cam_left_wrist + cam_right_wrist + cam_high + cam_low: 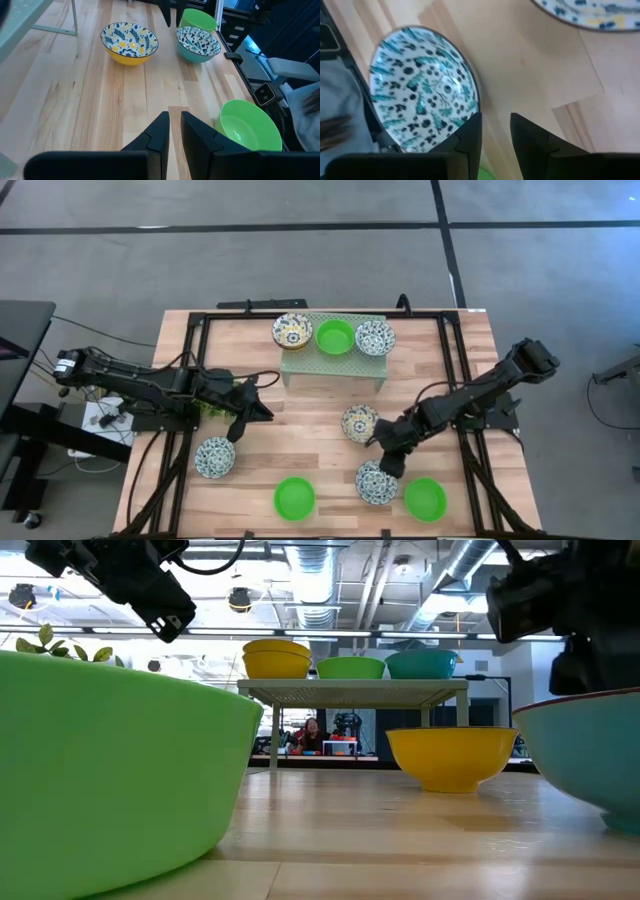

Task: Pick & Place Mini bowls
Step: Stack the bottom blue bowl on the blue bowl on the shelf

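Three floral and green mini bowls sit on the pale green rack [333, 361]: a yellow floral one [292, 331] that looks like two stacked [275, 655], a green one [335, 337] and a teal floral one [375, 338]. Five stand on the table: floral [215, 457], green [295, 498], yellow floral [360, 423], teal floral [377, 482] and green [425, 499]. My right gripper [390, 458] [495, 127] hangs open, raised above the table, over the far rim of the teal floral bowl [425, 90]. My left gripper [245, 420] [175, 125] hovers shut, above bare wood.
A small leafy plant [208, 408] stands under my left arm. Black rails [190, 380] run along the table's left and right sides. Bare wood lies between the rack and the near row of bowls [300, 430]. A person [310, 732] sits far behind the table.
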Robot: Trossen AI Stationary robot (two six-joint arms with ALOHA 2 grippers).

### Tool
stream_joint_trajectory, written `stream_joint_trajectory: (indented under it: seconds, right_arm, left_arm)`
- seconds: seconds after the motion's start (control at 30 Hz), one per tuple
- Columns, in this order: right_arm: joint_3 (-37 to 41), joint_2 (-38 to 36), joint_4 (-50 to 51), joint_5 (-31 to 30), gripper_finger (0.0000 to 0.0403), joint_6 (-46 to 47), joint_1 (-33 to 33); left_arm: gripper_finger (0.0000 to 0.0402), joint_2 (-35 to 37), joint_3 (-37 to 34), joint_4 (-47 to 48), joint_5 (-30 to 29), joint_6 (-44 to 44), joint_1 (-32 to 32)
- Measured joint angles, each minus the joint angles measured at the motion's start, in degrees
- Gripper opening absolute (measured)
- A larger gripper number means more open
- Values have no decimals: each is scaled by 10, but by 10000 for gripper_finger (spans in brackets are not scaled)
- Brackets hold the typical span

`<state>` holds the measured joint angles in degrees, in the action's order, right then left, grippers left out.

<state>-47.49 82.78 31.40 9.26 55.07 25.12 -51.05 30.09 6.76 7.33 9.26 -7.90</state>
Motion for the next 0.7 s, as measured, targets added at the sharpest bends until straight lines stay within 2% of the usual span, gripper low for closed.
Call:
stream_joint_trajectory:
  seconds: [0.53, 0.7]
  right_arm:
    - [2, 1, -18, -23, 98, -1, 15]
    - [2, 36, -37, -8, 98, 3, 19]
  left_arm:
    - [49, 0, 0, -4, 0, 0, 0]
    - [49, 0, 0, -4, 0, 0, 0]
